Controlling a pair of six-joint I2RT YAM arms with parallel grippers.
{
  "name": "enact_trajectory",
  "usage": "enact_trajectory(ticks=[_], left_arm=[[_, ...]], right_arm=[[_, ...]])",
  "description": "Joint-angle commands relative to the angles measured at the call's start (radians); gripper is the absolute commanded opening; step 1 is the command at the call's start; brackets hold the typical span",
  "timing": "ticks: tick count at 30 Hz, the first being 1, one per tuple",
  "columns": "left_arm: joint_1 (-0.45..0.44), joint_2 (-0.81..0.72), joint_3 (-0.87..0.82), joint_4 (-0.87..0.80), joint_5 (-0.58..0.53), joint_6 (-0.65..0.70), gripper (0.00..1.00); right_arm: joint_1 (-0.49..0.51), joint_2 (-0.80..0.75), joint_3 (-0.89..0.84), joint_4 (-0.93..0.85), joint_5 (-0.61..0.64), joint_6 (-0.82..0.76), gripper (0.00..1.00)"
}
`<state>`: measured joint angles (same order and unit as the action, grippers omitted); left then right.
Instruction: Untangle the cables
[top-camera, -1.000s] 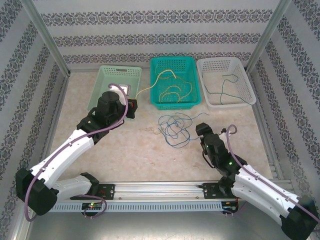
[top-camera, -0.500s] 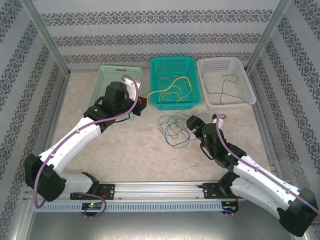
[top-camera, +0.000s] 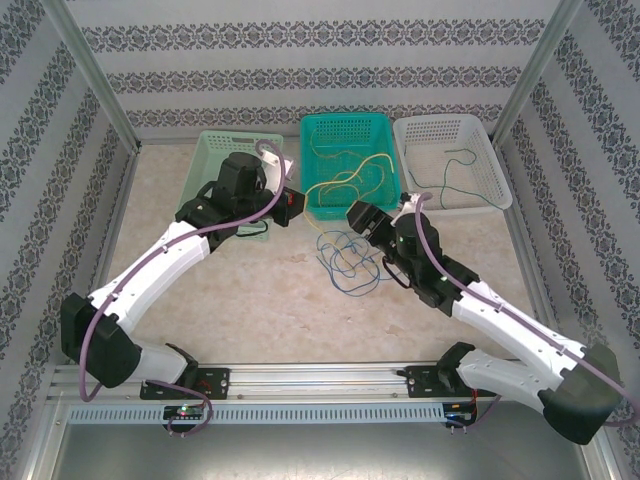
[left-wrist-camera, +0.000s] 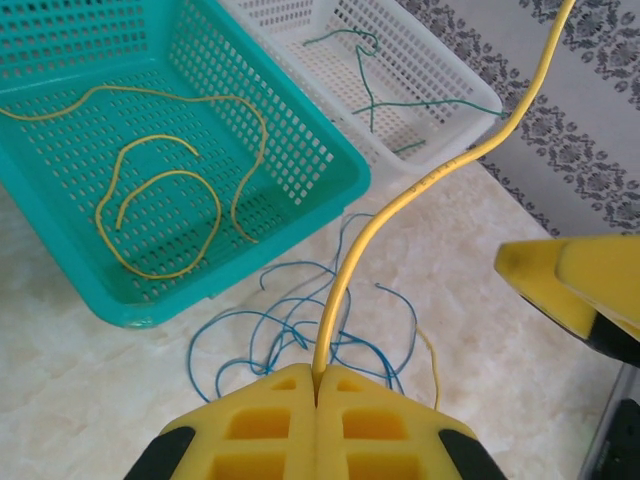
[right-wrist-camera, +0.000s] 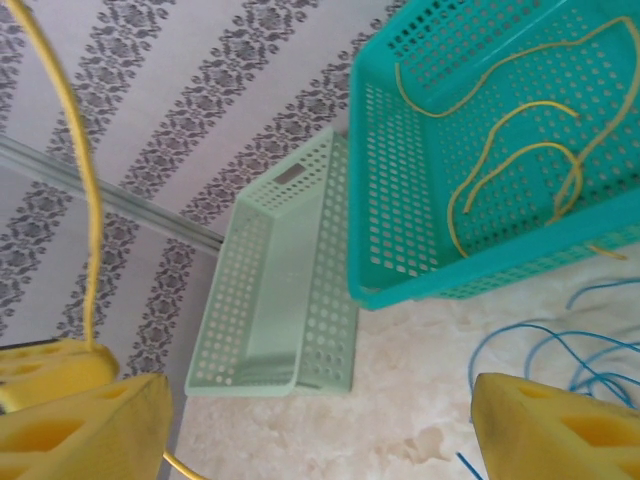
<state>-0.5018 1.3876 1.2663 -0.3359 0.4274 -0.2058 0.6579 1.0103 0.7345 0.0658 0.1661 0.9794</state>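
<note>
My left gripper (top-camera: 293, 205) (left-wrist-camera: 318, 378) is shut on a yellow cable (left-wrist-camera: 400, 205) that arcs up from its tips and over toward the teal basket (top-camera: 312, 160). Loose yellow cables (left-wrist-camera: 160, 180) lie inside that basket. A tangle of blue cables (top-camera: 345, 262) (left-wrist-camera: 290, 320) lies on the table just in front of it. My right gripper (top-camera: 357, 216) (right-wrist-camera: 320, 430) hangs open above the tangle, close to the left gripper, nothing between its fingers (right-wrist-camera: 95, 430). The held yellow cable (right-wrist-camera: 85, 190) runs past its left finger. A dark green cable (top-camera: 447, 170) (left-wrist-camera: 372, 95) lies in the white basket (top-camera: 495, 165).
A light green basket (top-camera: 215, 150) (right-wrist-camera: 290, 290) stands at the back left, beside the teal one. Patterned walls and metal posts close in the back and both sides. The marbled tabletop (top-camera: 250, 300) stretches toward the arms' rail.
My right arm has reached forward and left, arriving over the blue tangle beside the left gripper. The left gripper has carried the yellow cable to the right, toward the teal basket.
</note>
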Motion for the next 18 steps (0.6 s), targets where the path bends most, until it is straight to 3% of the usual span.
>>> enact_trajectory(ticks=[1,18], left_arm=[[0.008,0.006,0.026,0.000,0.053,-0.013,0.00],[-0.034,0.089,0.073,-0.054,0.046,0.014,0.00]], right_arm=[[-0.030,0.034,0.051,0.036,-0.044,0.010,0.76],[-0.046,0.119,0.166,0.075,-0.032,-0.008,0.71]])
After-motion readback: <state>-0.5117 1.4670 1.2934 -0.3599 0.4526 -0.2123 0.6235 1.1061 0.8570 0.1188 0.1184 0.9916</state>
